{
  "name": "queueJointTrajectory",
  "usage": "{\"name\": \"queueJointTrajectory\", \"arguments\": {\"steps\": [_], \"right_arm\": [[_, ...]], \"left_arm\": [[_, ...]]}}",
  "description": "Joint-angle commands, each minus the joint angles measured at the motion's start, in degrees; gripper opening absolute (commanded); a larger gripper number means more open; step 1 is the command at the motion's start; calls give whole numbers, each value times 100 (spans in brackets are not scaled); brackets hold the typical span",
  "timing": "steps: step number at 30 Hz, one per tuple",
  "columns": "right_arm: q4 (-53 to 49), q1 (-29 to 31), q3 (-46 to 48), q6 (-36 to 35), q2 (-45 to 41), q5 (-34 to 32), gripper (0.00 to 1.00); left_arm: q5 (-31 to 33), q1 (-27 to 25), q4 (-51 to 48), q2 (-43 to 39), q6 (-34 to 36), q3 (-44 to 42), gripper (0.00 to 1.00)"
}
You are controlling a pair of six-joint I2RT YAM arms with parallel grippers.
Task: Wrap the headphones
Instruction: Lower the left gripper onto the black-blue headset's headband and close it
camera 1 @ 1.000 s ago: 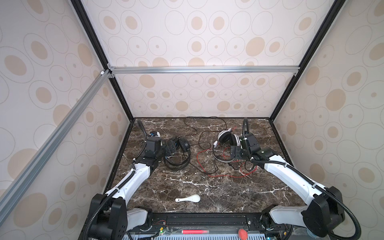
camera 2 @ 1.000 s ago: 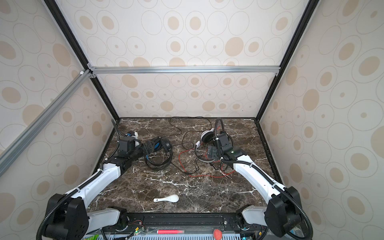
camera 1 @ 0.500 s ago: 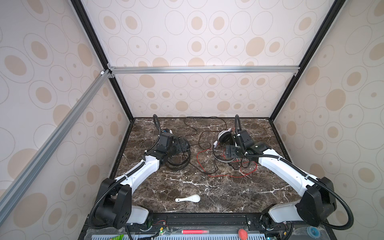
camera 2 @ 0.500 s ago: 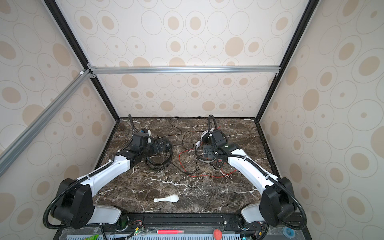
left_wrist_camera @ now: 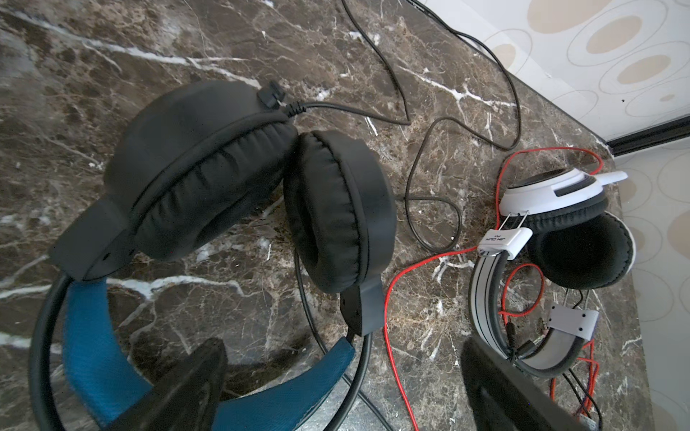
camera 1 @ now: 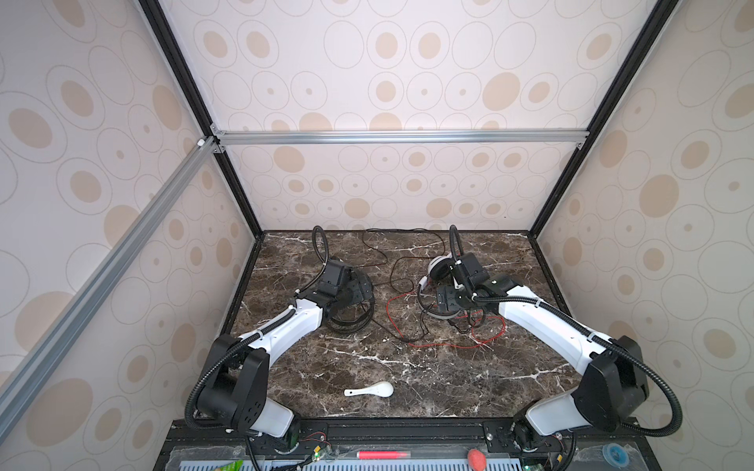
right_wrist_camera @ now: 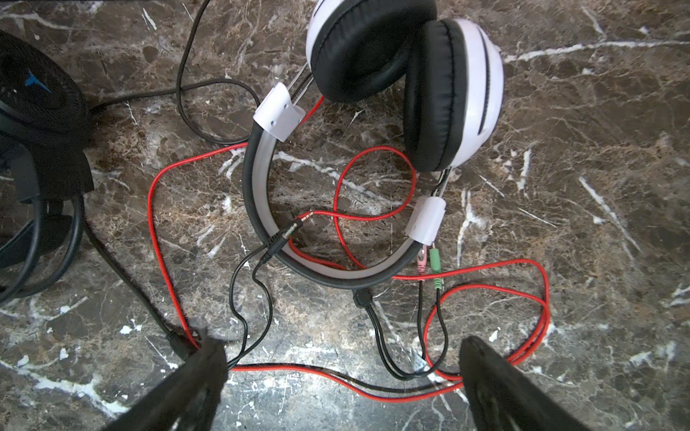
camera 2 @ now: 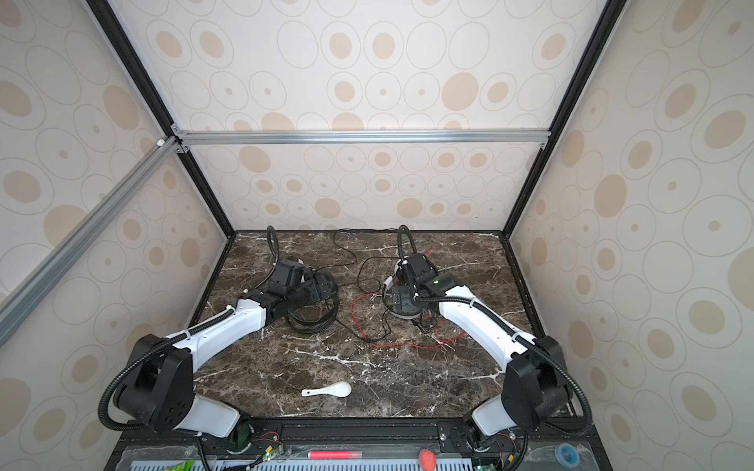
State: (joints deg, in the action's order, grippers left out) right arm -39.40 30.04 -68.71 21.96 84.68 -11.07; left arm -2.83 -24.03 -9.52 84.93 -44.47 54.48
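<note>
While cords (right_wrist_camera: 150,209) sprawl unwound, left gripper (left_wrist_camera: 341,350) hovers agape over the black headset (left_wrist_camera: 209,168), right gripper (right_wrist_camera: 341,349) likewise over the white headset (right_wrist_camera: 448,93) — empty, seemingly lining up first grasps.

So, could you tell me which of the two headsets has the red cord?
The white headset with black earpads: its red cord loops inside its headband. The black headset, with a blue headband, has a thin black cord.

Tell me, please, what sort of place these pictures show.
Likely a robot test booth: two arms mounted at a marble-look tabletop, patterned wall panels on an aluminium frame, and headsets laid out as props.
</note>
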Motion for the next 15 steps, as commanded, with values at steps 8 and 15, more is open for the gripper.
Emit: {"name": "queueJointTrajectory", "arguments": {"steps": [8, 15], "right_arm": [[-327, 46, -509, -95, 283, 161, 100], [-392, 57, -590, -143, 320, 160, 100]], "left_arm": [[177, -45, -146, 76, -284, 134, 98], [270, -40, -271, 176, -225, 221, 98]]}}
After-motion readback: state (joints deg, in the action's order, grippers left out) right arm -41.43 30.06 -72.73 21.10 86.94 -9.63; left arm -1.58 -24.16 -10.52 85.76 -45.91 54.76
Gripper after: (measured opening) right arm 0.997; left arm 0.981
